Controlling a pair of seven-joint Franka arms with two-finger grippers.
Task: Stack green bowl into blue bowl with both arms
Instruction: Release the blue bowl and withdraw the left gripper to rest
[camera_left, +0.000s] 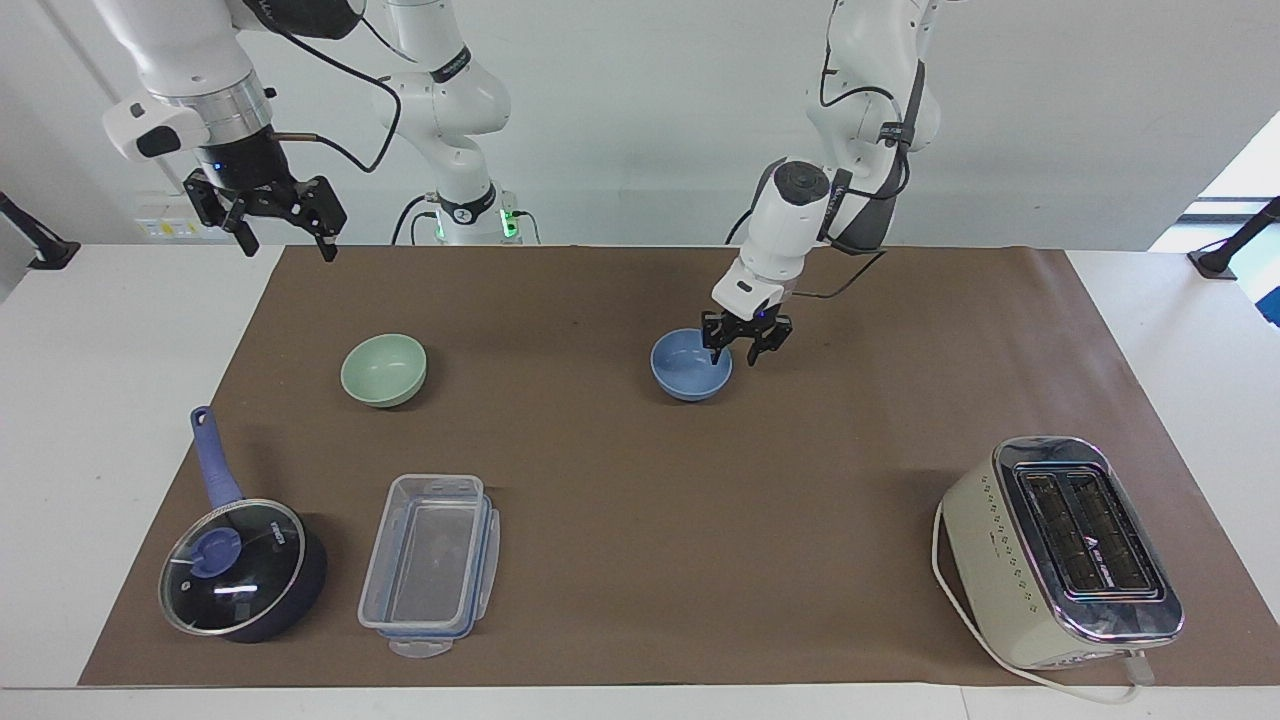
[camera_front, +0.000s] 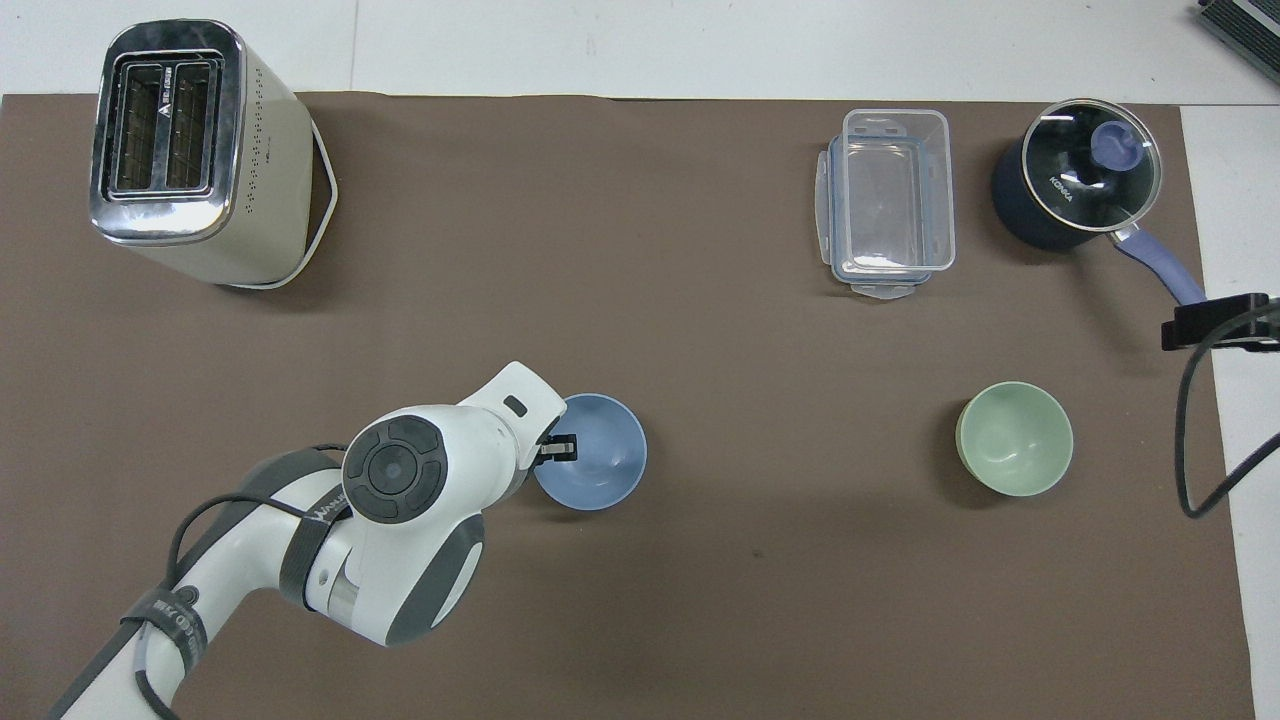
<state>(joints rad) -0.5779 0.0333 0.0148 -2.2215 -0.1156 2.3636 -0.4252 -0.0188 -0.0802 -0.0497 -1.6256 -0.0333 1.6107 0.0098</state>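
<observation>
The blue bowl (camera_left: 688, 368) (camera_front: 595, 455) sits upright on the brown mat near the table's middle. My left gripper (camera_left: 737, 352) is open at the bowl's rim on the side toward the left arm's end. One finger is over the bowl's inside and the other is outside the rim, and neither grips it. The green bowl (camera_left: 384, 369) (camera_front: 1014, 438) stands alone on the mat toward the right arm's end. My right gripper (camera_left: 284, 228) hangs open and empty, high over the mat's edge by its own base, and waits.
A dark blue lidded saucepan (camera_left: 243, 570) and a clear plastic container (camera_left: 430, 565) lie farther from the robots than the green bowl. A cream toaster (camera_left: 1065, 550) stands toward the left arm's end. The brown mat (camera_left: 640, 500) covers most of the table.
</observation>
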